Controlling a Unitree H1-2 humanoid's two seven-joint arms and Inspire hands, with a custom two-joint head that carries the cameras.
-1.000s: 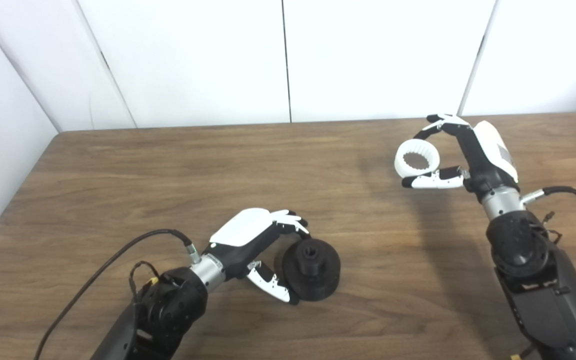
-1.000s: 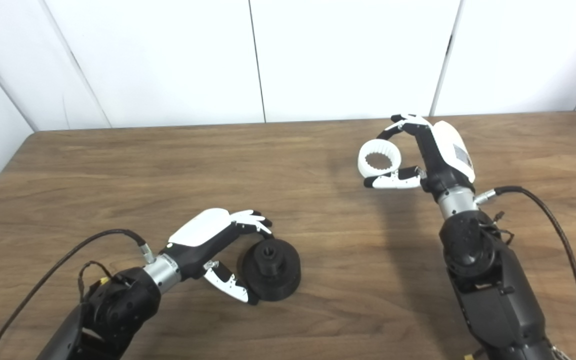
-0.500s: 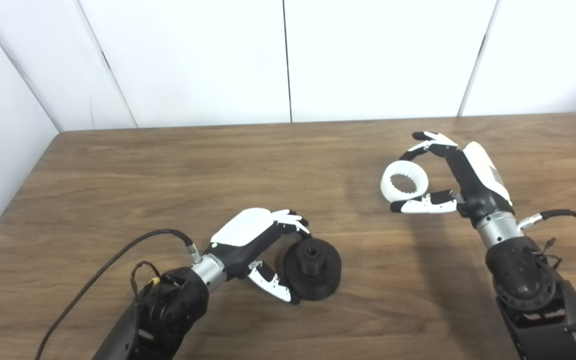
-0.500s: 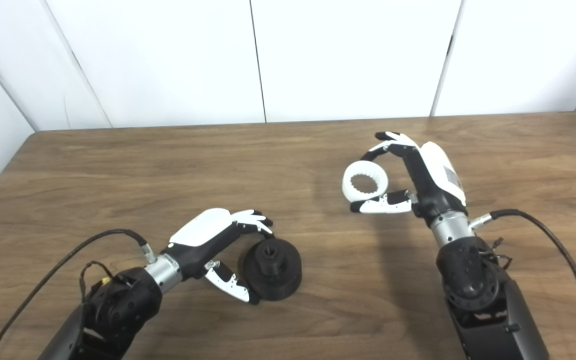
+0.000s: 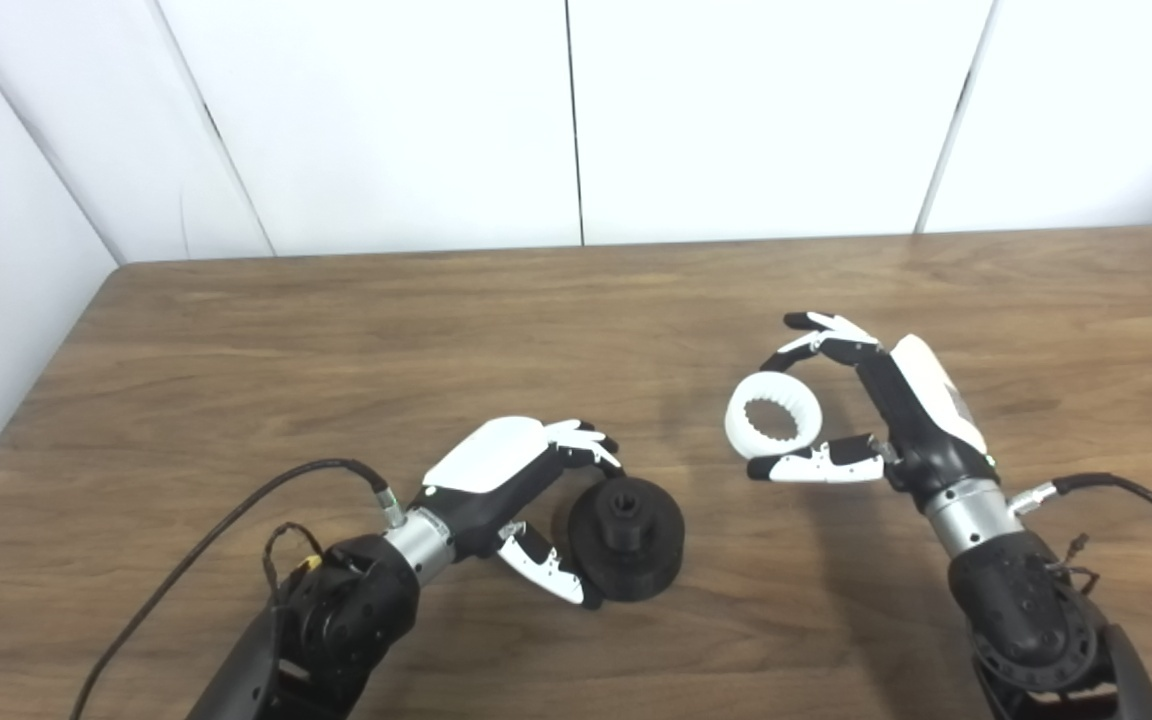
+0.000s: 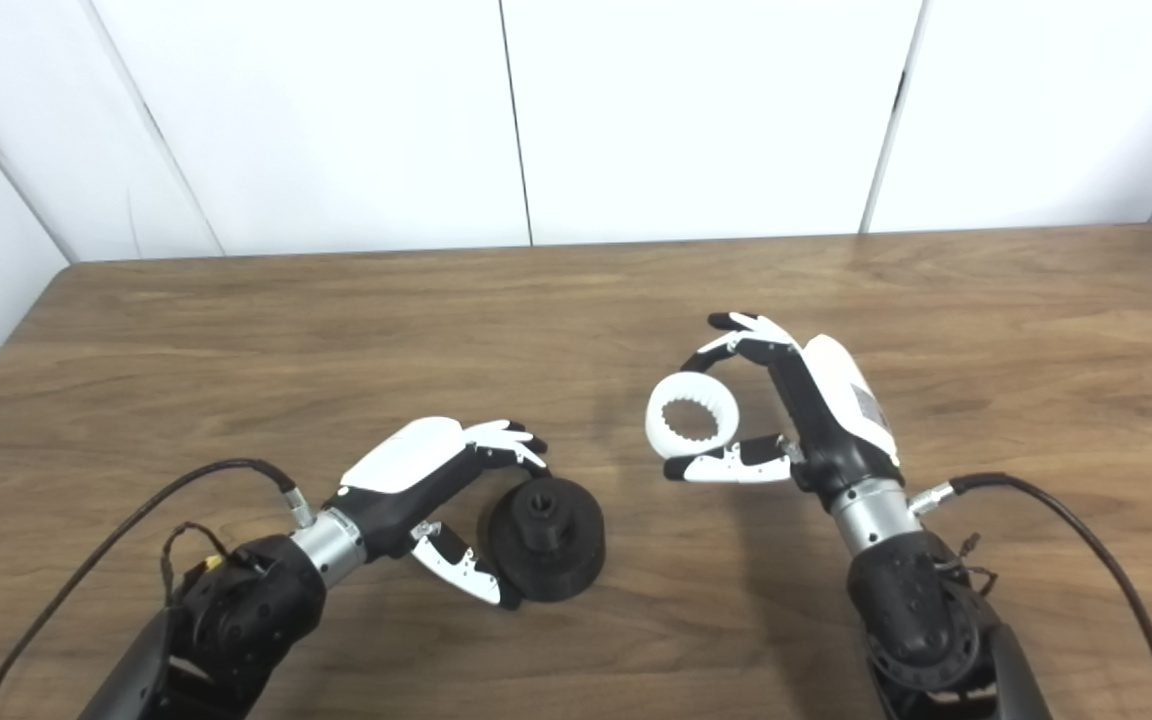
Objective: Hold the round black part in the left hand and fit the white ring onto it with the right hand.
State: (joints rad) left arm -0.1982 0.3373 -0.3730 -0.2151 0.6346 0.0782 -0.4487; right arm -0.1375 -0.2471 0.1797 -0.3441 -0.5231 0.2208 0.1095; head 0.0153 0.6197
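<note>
Our left hand (image 5: pixel 521 480) grips the black part (image 5: pixel 626 538) on the bench (image 5: pixel 336 340). Our right hand (image 5: pixel 871 410) pinches the white ring (image 5: pixel 773 425), raised, near the part's right.

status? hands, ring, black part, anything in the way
Left hand shut on round black part, which rests on table. Right hand shut on white ring, up and right of the part, not yet fitted. Nothing between them.

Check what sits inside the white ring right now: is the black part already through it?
No. Through the white ring only its toothed inner wall and bare table show. The round black part sits apart, held by the left robot hand. The right robot hand holds the ring's top and bottom edges.
</note>
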